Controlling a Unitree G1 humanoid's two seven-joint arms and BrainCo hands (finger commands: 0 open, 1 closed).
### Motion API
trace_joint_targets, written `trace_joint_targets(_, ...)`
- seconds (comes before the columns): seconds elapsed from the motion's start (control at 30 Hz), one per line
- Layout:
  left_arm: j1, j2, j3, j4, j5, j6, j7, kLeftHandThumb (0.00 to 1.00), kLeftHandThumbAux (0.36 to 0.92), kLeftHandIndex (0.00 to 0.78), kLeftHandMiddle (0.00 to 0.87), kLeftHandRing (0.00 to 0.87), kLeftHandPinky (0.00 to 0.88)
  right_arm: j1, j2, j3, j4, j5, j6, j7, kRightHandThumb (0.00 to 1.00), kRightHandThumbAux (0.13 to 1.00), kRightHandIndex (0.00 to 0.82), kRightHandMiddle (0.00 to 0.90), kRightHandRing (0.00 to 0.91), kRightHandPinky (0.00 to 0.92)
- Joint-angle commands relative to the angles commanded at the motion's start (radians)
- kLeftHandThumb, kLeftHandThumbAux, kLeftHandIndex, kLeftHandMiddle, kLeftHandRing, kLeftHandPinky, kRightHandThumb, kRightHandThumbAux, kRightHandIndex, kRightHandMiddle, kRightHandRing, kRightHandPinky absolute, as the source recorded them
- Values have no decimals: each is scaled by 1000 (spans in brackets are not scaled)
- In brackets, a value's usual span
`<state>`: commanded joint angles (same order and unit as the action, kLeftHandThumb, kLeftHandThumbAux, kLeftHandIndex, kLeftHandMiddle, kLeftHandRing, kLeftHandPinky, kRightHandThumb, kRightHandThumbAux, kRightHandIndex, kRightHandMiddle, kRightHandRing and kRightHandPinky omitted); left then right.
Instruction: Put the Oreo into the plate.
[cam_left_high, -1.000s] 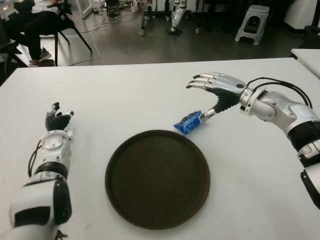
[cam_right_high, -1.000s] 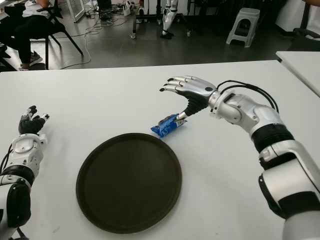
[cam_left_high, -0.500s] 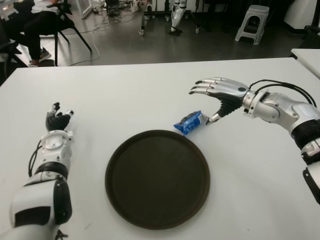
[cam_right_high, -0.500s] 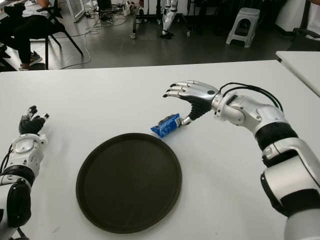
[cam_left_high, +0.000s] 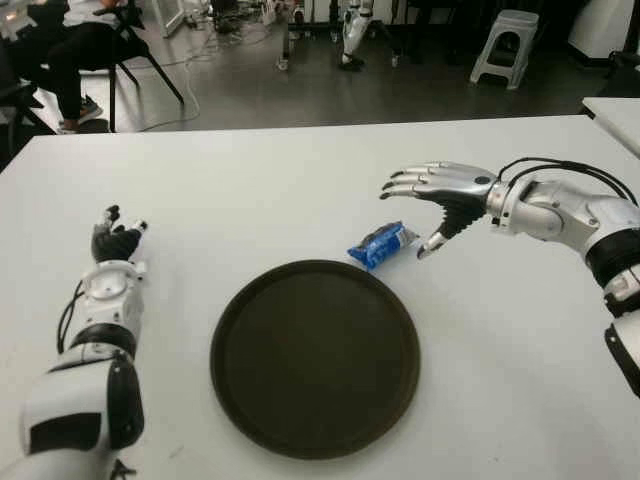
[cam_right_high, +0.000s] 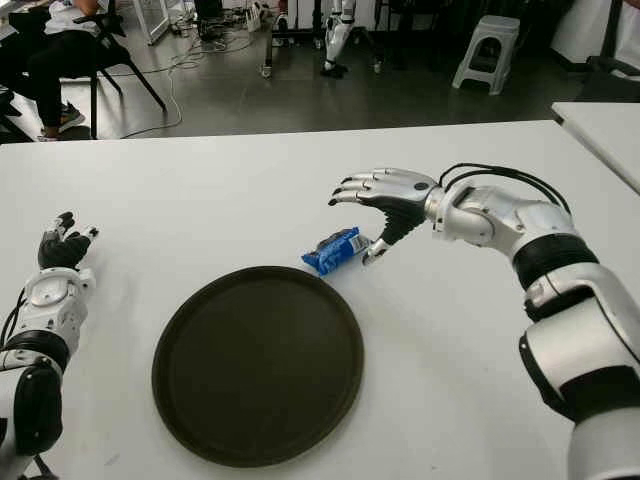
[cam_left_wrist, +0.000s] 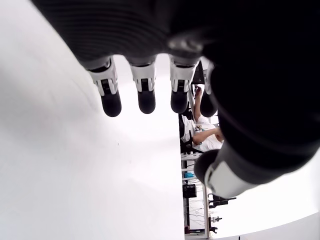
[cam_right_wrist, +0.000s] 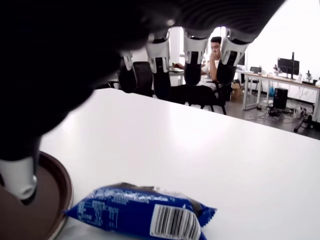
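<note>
Lying flat beside plate (cam_left_high: 315, 358), blue crinkled Oreo (cam_left_high: 381, 243) packet, right hand (cam_left_high: 440, 195) fingers spread, left hand (cam_left_high: 115, 240) fingers loose.

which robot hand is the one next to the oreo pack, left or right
The right robot hand: it hovers open just right of the blue Oreo pack, not gripping it. The left robot hand shows far off on the table's left side.

The black-padded left hand (cam_left_wrist: 200, 75) is filling the upper part of the view, its dark rounded fingertips (cam_left_wrist: 111, 104) hanging spread over the bare white tabletop (cam_left_wrist: 65, 170) and gripping nothing. The thick thumb with a white band is reaching in alongside. Beyond the table's edge, a seated person (cam_left_wrist: 206, 137) is showing in a narrow strip.
</note>
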<state>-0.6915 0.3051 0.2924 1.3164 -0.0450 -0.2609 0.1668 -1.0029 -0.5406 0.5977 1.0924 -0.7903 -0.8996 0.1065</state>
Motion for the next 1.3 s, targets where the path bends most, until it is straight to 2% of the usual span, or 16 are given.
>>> trace_joint_targets(0.27, -1, 2, 0, 0, -2, 7, -3, 127, 730, 0, 22, 20, 43, -12, 29, -9, 31, 10, 55, 72, 58, 531, 0, 0, 0, 79)
trace_joint_targets(0.43, -1, 3, 2, 1, -3, 10, -8, 130, 727, 0, 29, 23, 50, -22, 52, -17, 50, 23, 97, 121, 127, 552, 0, 0, 0, 117)
trace_joint_targets(0.57, -1, 4, -1, 1, 0, 10, -8, 120, 741, 0, 31, 30, 57, -28, 64, -21, 61, 38, 122, 155, 123, 552, 0, 0, 0, 136)
trace_joint_targets(0.77, 1, 6, -5, 0, 5, 7, -4, 100, 742, 0, 27, 26, 49, -47, 97, -17, 88, 39, 166, 161, 138, 561, 0, 0, 0, 100)
trace_joint_targets(1.1, 1, 6, -3, 1, 3, 9, -4, 110, 718, 0, 24, 23, 50, -61, 118, -4, 113, 27, 194, 146, 151, 575, 0, 0, 0, 61)
trace_joint_targets(1.3, 0, 6, 1, 2, -1, 12, -9, 135, 706, 0, 21, 16, 42, -63, 136, -8, 130, 36, 216, 145, 140, 589, 0, 0, 0, 75)
